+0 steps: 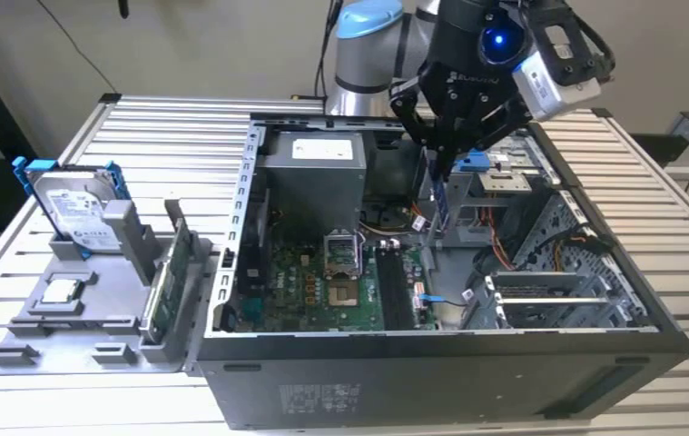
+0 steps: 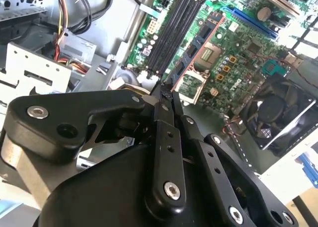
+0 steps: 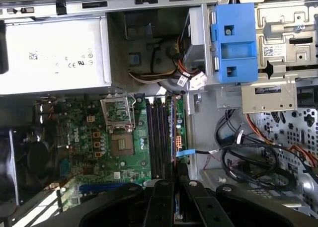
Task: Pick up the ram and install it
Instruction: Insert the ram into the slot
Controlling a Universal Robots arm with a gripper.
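Grey parts tray (image 1: 102, 329) with a hard drive (image 1: 78, 213) sits just beside the open PC case (image 1: 441, 381), on the exterior view's left. Over the case's inside, the gripper (image 1: 441, 153) has its fingers pinched narrow on the ram (image 1: 438, 195), which hangs edge-on above the case's motherboard (image 3: 99, 137), near the black memory slots (image 3: 158, 137).

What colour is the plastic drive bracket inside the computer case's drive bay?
Blue. The drive bracket shows best in the first wrist view.
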